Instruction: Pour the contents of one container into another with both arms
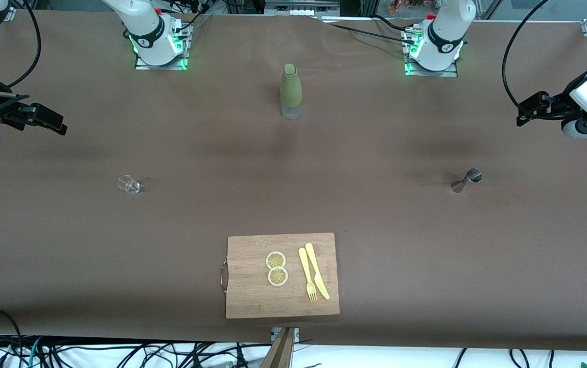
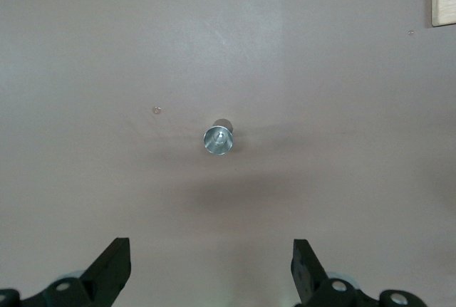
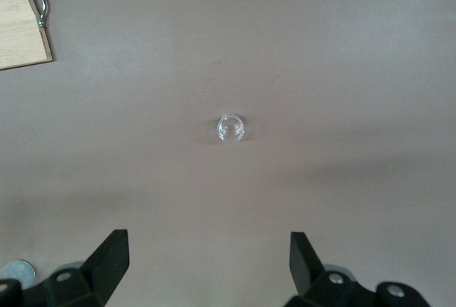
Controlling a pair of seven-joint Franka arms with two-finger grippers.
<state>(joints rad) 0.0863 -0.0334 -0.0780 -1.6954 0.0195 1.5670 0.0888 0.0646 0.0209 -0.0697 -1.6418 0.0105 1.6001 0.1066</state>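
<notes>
Brown table covering (image 1: 181, 230) is filling my screens. I am holding the left gripper (image 2: 211, 273) up over its end of the table, fingers spread wide, with the metal jigger (image 2: 218, 139) sitting at its twelve o'clock. I am holding the right gripper (image 3: 208, 268) likewise, jaws apart, the small clear glass (image 3: 231, 128) at twelve. Between the bases a green-sleeved bottle (image 1: 290, 91) is standing upright.

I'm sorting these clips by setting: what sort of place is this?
Probably a robotics lab staged as a bar counter: two arms bolted to a brown-covered table, loose cables along its edge, and a metal jigger, bottle and cutting board as props.
</notes>
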